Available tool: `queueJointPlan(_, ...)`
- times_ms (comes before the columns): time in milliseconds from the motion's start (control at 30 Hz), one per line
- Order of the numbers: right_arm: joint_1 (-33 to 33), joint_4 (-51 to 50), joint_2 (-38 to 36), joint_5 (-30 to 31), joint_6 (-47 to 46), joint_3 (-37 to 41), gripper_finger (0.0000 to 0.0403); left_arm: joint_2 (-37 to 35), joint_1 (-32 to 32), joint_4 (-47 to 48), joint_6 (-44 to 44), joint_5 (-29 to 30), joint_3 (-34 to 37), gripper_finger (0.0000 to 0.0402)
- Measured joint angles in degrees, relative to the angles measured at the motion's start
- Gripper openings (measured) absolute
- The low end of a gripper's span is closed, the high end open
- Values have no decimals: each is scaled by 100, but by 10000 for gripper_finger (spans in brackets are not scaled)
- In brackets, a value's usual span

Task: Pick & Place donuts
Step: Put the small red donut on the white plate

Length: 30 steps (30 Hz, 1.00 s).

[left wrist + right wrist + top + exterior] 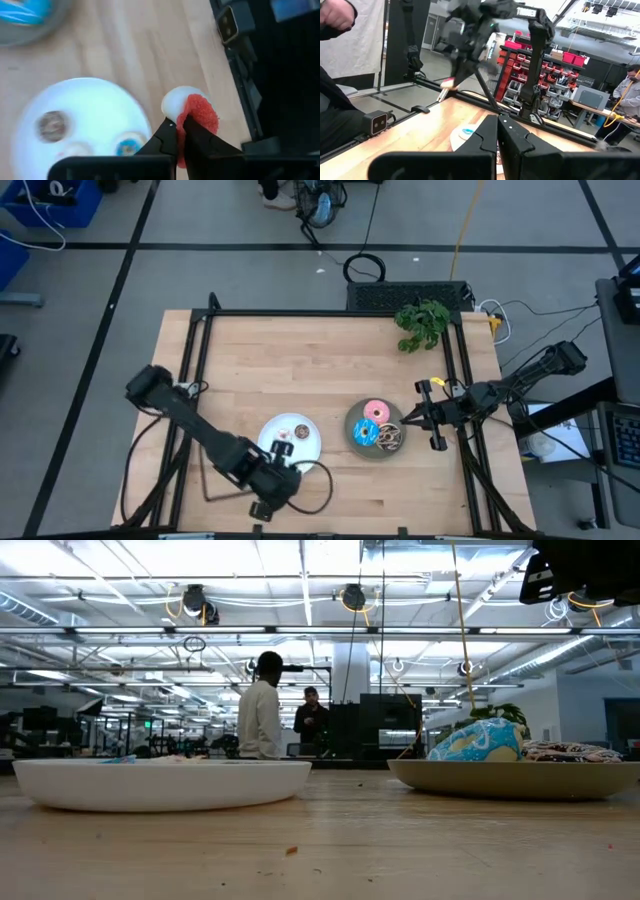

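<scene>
My left gripper (pixel 179 122) is shut on the red mini donut (pixel 202 115) and hangs above the table beside the white plate (pixel 100 95), near the table's near edge (pixel 284 452). Brown (pixel 52 125), white (pixel 75 149) and blue (pixel 129 146) mini donuts lie on that plate. The grey plate (pixel 352 435) carries the pink (pixel 376 410), blue sprinkled (pixel 366 433) and dark brown drizzled (pixel 390 437) donuts. My right gripper (pixel 408 418) hovers shut just right of the grey plate, holding nothing that I can see. My left gripper pinches the red mini donut by its rim (pixel 190 125) between the two fingertips, coming from above and pointing down. The donut sits edge-on in the hold, its white underside (pixel 172 102) turned to one side. In the right wrist view it is lifted clear of the table (pixel 447 84).
A green plant sprig (pixel 422 323) lies at the table's far right corner. A black frame rail (pixel 463 370) runs along the right edge. Bare wood (pixel 280 370) spreads across the table's far half. People stand in the room behind (pixel 262 705).
</scene>
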<state>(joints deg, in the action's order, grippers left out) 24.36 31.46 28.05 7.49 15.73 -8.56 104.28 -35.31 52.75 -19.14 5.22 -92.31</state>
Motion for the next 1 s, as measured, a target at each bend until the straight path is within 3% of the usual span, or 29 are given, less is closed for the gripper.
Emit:
queueJointPlan(200, -1, 0, 0, 0, 10, 0, 0, -607, 90, 230, -119, 530, -4, 17)
queueJointPlan(500, -2, 85, -2, 7, 15, 0, 0, -338, 455, 335, 190, 1137, -13, 8)
queueJointPlan(667, -1, 83, -2, 2, 11, 0, 0, 244, 908, 438, 496, 840, -13, 22)
queueJointPlan(900, -2, 76, 0, 0, 14, 0, 0, 1218, 1315, 468, 1015, 229, -9, 8)
queueJointPlan(1000, -2, 51, 0, 0, 16, 0, 0, 1527, 1434, 461, 1104, -14, -9, 23)
